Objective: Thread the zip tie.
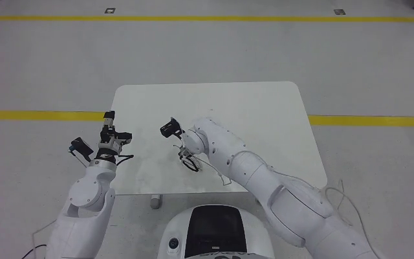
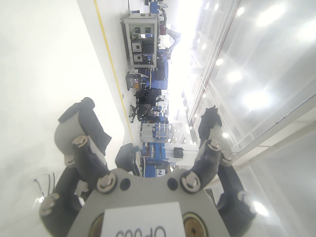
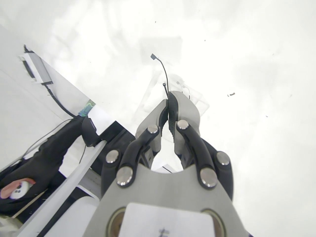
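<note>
Right end effector (image 3: 168, 103) clenched on zip tie (image 3: 164, 69), head free beyond its tips. Left end effector (image 2: 147, 114) released, empty. Tail not yet through head: early stage.

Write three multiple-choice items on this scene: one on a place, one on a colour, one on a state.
1. The right end effector is:
A) over the white table
B) below the table
C) over bare floor

2. The zip tie it grips is:
A) white
B) black
C) red

3. The left end effector is:
A) shut on a zip tie
B) shut on nothing
C) open

Key:
1 A, the top view shows it above the tabletop.
2 B, the strap sticking out of it is black.
3 C, its fingers stand wide apart with nothing between them.
</note>
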`<act>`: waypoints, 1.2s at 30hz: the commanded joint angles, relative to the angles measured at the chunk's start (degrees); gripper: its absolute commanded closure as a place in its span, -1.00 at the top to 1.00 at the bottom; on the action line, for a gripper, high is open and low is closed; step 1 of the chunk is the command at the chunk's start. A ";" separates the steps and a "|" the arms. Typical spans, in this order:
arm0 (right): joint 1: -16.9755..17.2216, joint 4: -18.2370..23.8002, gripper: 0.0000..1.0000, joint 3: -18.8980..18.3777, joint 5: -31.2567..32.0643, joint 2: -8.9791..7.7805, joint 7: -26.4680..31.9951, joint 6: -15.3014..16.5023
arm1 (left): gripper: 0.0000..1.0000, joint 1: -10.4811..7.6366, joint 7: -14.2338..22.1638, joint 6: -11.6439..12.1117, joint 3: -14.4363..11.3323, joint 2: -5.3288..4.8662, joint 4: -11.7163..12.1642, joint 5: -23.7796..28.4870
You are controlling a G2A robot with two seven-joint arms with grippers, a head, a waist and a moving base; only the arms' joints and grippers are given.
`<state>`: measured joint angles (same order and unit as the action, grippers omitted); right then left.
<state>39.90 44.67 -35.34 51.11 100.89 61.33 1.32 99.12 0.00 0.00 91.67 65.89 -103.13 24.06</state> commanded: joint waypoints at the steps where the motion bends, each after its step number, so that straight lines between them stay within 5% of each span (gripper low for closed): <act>1: 0.66 1.27 -1.00 -0.86 0.15 -0.56 0.00 0.10 | 1.00 0.00 0.00 0.00 0.00 0.00 0.00 0.00; 12: 1.18 1.78 -1.00 -1.16 -0.05 -0.61 -1.66 -0.11 | 1.00 0.00 0.00 0.00 0.00 0.00 0.00 0.00; 23: 8.67 18.61 -1.00 -5.77 6.35 -2.95 -11.79 -12.79 | 1.00 0.00 0.00 0.00 0.00 0.00 0.00 0.00; 29: 13.81 25.68 -1.00 -8.47 6.31 -3.92 -14.93 -15.19 | 1.00 0.00 0.00 0.00 0.00 0.00 0.00 0.00; 36: 17.12 28.88 -1.00 -11.23 2.15 -4.12 -17.66 -16.82 | 1.00 0.00 0.00 0.00 0.00 0.00 0.00 0.00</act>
<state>56.60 73.18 -46.14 54.31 96.77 44.13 -15.50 99.12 0.00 0.00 91.67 65.89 -103.13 24.06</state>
